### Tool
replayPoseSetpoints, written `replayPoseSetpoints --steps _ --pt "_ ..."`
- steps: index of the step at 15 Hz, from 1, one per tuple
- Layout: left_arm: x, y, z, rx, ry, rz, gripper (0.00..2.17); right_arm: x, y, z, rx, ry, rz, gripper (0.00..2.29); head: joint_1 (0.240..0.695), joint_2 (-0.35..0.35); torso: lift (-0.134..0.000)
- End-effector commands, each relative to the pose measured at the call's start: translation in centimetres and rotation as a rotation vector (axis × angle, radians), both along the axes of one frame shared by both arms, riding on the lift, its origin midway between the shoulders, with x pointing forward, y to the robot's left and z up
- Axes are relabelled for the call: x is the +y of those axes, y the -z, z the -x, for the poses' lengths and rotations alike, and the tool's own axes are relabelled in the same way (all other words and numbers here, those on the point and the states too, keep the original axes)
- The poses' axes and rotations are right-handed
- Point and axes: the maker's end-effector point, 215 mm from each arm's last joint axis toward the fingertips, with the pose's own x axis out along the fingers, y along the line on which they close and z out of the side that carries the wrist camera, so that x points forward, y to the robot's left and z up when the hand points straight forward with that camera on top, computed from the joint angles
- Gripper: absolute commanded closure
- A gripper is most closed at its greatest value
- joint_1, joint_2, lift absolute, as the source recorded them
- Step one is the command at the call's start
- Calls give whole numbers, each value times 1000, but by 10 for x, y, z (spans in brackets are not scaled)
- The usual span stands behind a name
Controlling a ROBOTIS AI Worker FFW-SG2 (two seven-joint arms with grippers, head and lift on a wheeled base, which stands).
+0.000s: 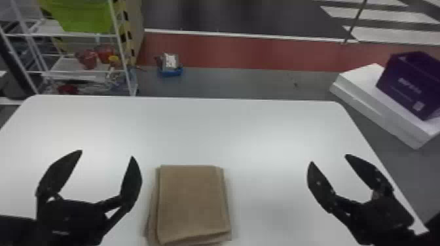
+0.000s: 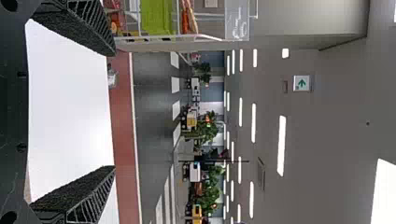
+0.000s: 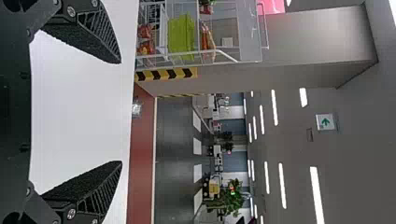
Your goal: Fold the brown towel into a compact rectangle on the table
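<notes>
head cam high, facing forward and down over the desk. wrist cams lower, rolled sideways, facing across the room; all three catch the rack.

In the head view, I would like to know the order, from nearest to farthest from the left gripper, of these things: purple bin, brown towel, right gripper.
1. Brown towel, just to the right of the left gripper.
2. Right gripper, over the right side of the table.
3. Purple bin, beyond the table's right edge.
</notes>
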Motion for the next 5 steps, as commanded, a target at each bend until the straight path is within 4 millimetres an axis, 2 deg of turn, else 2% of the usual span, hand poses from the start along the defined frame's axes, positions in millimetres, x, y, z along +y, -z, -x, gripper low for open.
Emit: replayPoseSetpoints --steps 1,5 --pt "-1 1 -2 3 1 5 19 2 0 -3 -4 -2 -1 127 695 -101 -123" --pt "-1 6 -5 15 2 5 19 6 5 -7 1 -9 -2 127 695 -99 -123"
